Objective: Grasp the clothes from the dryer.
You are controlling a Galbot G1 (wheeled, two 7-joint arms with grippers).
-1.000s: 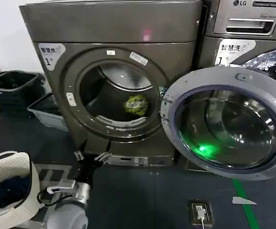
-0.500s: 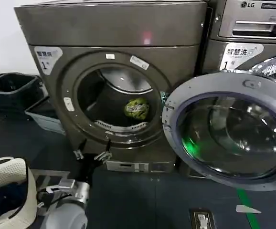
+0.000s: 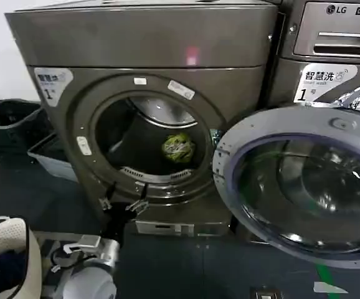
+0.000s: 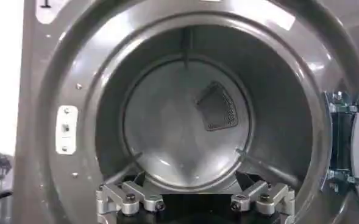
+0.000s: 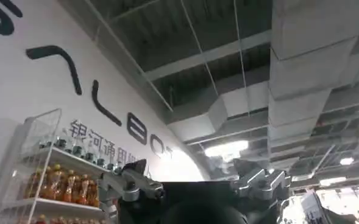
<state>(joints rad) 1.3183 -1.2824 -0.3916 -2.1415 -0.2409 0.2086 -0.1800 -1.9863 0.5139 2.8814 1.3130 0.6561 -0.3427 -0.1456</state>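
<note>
The dryer (image 3: pixel 142 43) stands in front of me, its glass door (image 3: pixel 298 187) swung open to the right. The clothes (image 3: pixel 179 147), a small yellow-green wad, lie inside the drum towards the right of the porthole. My left gripper (image 3: pixel 121 204) is open at the porthole's lower rim, below and to the left of the clothes. In the left wrist view this gripper (image 4: pixel 194 204) looks into the bare metal drum (image 4: pixel 185 122), with nothing between its fingers (image 4: pixel 128 201). My right gripper (image 5: pixel 194 185) is open, points up at the ceiling, and holds nothing.
A white perforated basket (image 3: pixel 9 233) with dark navy fabric sits at the bottom left beside my left arm (image 3: pixel 90 274). Dark bins (image 3: pixel 9 118) and a grey crate (image 3: pixel 52 156) stand left of the dryer. An LG machine (image 3: pixel 336 37) is on the right.
The head view has drawn closer to the dryer, so the porthole looks larger and the basket has slid towards the bottom left corner. The left gripper stays at the lower rim. The clothes have not moved.
</note>
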